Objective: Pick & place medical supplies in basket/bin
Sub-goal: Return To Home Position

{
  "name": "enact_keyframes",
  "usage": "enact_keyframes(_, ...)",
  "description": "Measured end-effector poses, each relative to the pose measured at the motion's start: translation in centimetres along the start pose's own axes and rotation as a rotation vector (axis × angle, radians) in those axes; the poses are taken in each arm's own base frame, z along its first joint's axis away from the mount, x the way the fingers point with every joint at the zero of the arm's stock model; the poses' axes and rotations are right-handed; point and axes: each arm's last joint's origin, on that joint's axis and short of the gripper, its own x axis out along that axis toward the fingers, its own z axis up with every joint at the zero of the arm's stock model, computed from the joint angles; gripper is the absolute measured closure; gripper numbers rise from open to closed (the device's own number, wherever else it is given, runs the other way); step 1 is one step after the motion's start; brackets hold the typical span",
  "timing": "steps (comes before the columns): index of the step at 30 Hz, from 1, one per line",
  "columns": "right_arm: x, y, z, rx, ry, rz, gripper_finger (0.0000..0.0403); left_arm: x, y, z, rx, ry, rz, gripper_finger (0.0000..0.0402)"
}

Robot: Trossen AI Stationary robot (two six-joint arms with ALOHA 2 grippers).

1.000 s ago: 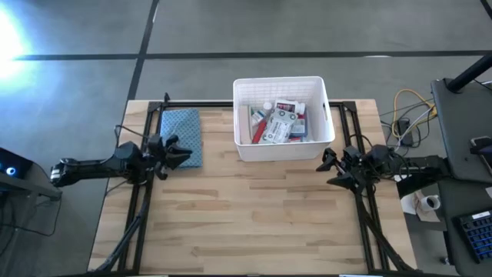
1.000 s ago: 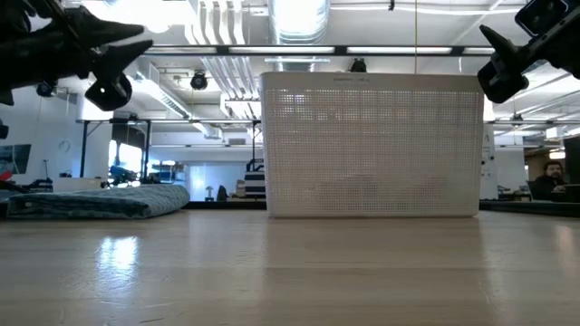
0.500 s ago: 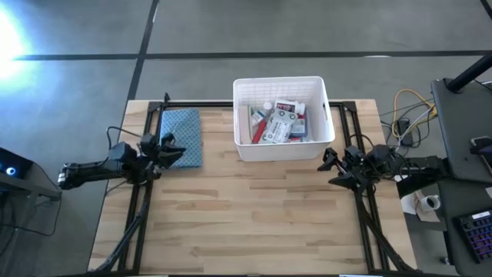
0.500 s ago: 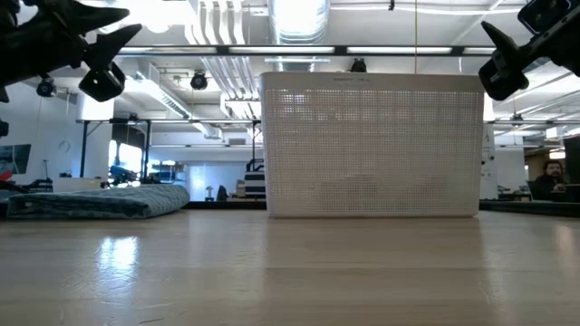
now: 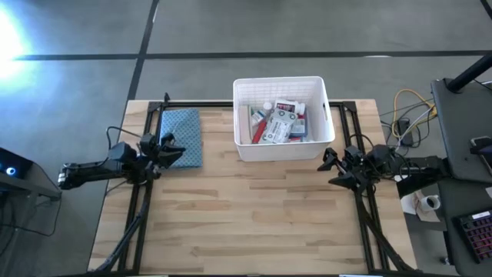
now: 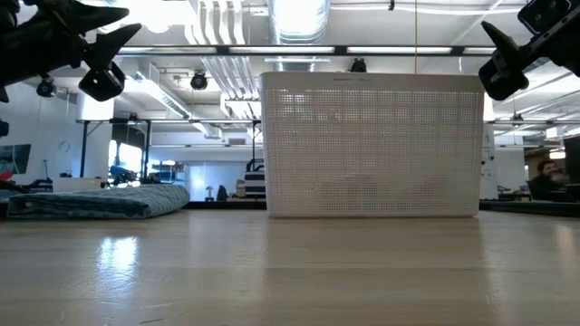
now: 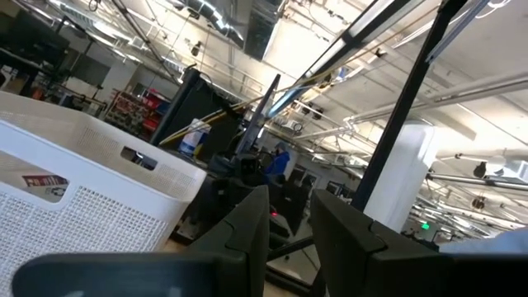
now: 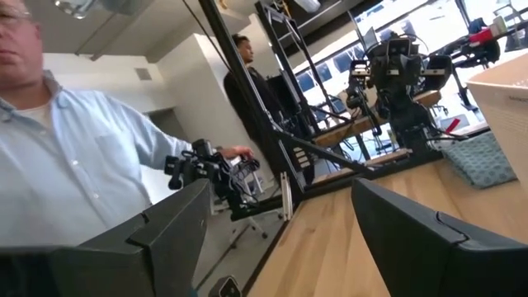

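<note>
So both arms are off to the sides of the bin point(image 5: 280, 152), neither one carrying anything. The bin sits at the far middle of the worktop point(image 5: 254, 219) with the supplies point(image 5: 278, 121) piled inside it. I can make out red-and-white packs and a small white bottle top, and the rest is too jumbled to tell apart. Nothing of the supplies lies outside the bin as far as I can see.

The left arm comes in from the side, stretched out low and nearly level, forearm pointing at the bin. Its pincer point(image 5: 180, 151) hangs left of the bin, over the near corner of the blue cloth point(image 5: 181, 125), which lies flat just left of the bin. Fingers are spread a bit, and its wrist view shows a clear gap between them with the bin's lattice wall off to the left.

The right arm mirrors it from the other side, also low and about level. The right pincer point(image 5: 329, 168) sits just off the bin's near right corner, aimed toward it but not touching. That one's spread wide, fingers well apart in its wrist view.

From the low view both pincers float up around the height of the bin's rim, one on each side, well clear of the worktop.

A person in a light-blue shirt point(image 8: 74, 165) shows up close in the right wrist view, with another person point(image 8: 247, 82) standing farther back in the room.
</note>
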Motion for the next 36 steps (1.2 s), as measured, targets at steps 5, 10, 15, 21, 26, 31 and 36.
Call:
enact_keyframes(5, 0.0, 0.0, 0.0, 0.0, 0.0, 0.0, 0.0122, 0.0, 0.0, 0.0, 0.0, 0.001, 0.001, 0.0328)
enact_keyframes(10, 0.0, 0.0, 0.0, 0.0, 0.0, 0.0, 0.0124, 0.4, 0.4, -0.7, -0.005, 0.066, 0.038, 0.0328)
enact_keyframes(15, 0.0, 0.0, 0.0, 0.0, 0.001, 0.0, 0.0119, 0.8, 0.8, -1.3, -0.01, 0.126, 0.07, 0.0328)
enact_keyframes(21, 0.0, 0.2, -0.1, 0.006, 0.013, 0.022, 0.0119, 1.2, 1.3, -2.1, -0.017, 0.199, 0.112, 0.0328)
enact_keyframes(26, 0.1, 0.3, -0.2, 0.01, 0.022, 0.037, 0.0124, 1.5, 1.7, -2.8, -0.022, 0.262, 0.147, 0.0328)
enact_keyframes(31, 0.0, 0.2, -0.1, 0.006, 0.013, 0.021, 0.0127, 1.7, 2.2, -3.5, -0.027, 0.323, 0.181, 0.0328)
enact_keyframes(36, 0.1, 0.2, -0.1, 0.006, 0.013, 0.021, 0.0121, 1.8, 2.5, -4.2, -0.032, 0.378, 0.213, 0.0328)
